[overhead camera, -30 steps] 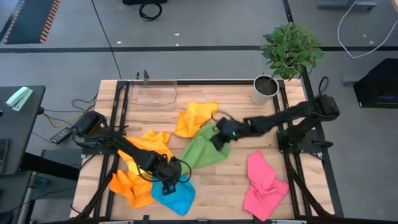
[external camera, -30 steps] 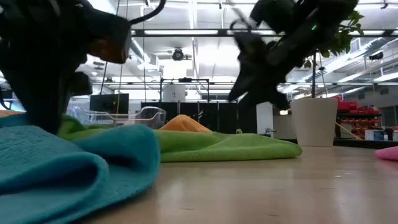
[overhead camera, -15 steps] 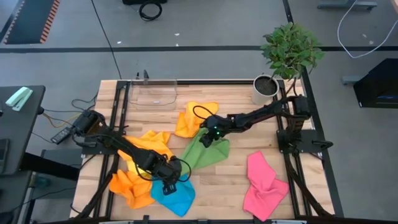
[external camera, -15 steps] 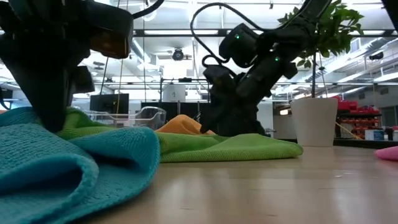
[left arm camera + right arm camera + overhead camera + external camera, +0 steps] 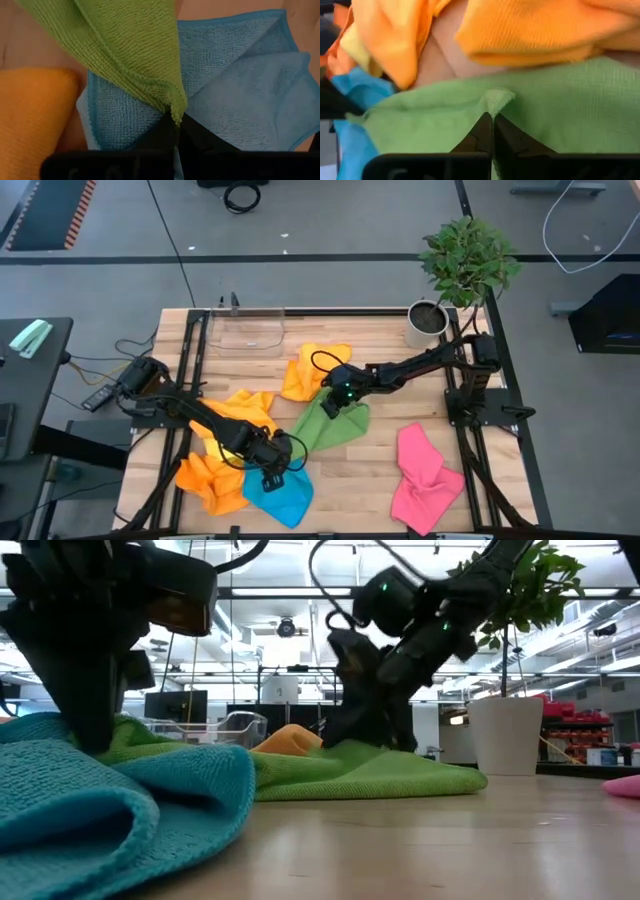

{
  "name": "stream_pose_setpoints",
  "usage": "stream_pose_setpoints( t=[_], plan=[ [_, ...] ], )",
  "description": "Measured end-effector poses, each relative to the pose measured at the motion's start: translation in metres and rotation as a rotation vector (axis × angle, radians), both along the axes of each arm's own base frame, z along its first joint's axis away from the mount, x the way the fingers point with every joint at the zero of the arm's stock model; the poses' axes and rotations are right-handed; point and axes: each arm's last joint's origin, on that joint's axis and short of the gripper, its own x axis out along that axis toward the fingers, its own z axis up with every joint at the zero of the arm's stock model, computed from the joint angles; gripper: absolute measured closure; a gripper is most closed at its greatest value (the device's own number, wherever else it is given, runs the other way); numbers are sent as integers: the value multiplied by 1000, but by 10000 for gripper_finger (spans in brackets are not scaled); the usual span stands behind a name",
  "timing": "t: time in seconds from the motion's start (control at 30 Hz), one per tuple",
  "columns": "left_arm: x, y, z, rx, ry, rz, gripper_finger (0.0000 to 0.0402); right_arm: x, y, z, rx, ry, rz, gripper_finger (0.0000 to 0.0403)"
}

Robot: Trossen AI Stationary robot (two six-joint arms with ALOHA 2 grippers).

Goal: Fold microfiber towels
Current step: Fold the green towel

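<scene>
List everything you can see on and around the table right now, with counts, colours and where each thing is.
green towel: 1, green, table middle, pinched at two corners
blue towel: 1, blue, front left
orange towels: 3, orange, front left, left and middle back
yellow towel: 1, yellow, left
pink towel: 1, pink, front right
tray: 1, clear, back left
potted plant: 1, green in white pot, back right
left claw: shut on green towel
right claw: shut on green towel

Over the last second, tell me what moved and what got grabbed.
The right gripper swung in from farther right to the green towel and its fingers shut on that towel's far corner, now slightly lifted. The left gripper stayed pinching the green towel's near corner over the blue towel. The other towels didn't move.
</scene>
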Motion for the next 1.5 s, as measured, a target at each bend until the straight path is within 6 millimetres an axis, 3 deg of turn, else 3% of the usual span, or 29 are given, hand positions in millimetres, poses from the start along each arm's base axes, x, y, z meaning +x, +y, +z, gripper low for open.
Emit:
stream_pose_setpoints(
  t=[0.1, 0.2, 0.37, 0.5, 0.6, 0.8, 0.93, 1.1, 1.2, 1.3, 1.4, 1.5],
  plan=[
    [1, 6, 6, -4, -17, 5, 375, -7, 9, 21, -7, -26, 21, 398],
    [3, 16, 24, -25, -82, 9, 389, -25, 26, 56, -40, -38, 53, 399],
    [11, 39, 72, -51, -260, 14, 386, -79, 53, 112, -156, -17, 51, 400],
    [26, 62, 110, 12, -409, -15, 384, -125, 59, 147, -298, -61, 3, 400],
    [39, 88, 134, 93, -493, -39, 393, -152, 51, 167, -454, -114, -43, 401],
    [58, 167, 168, 262, -555, 12, 392, -184, 23, 194, -742, -181, -98, 402],
    [56, 213, 200, 302, -617, 24, 393, -199, 2, 209, -876, -214, -162, 402],
    [44, 247, 246, 376, -671, 15, 393, -203, -12, 226, -1021, -322, -142, 402],
    [39, 254, 266, 407, -679, 11, 393, -201, -15, 237, -1049, -358, -96, 402],
    [32, 250, 269, 392, -605, -13, 392, -200, -11, 238, -984, -340, -10, 402],
    [28, 232, 251, 306, -437, -58, 393, -194, 1, 227, -802, -315, 88, 402],
    [35, 200, 215, 219, -294, -127, 393, -185, 25, 192, -604, -218, 199, 402]
  ],
)
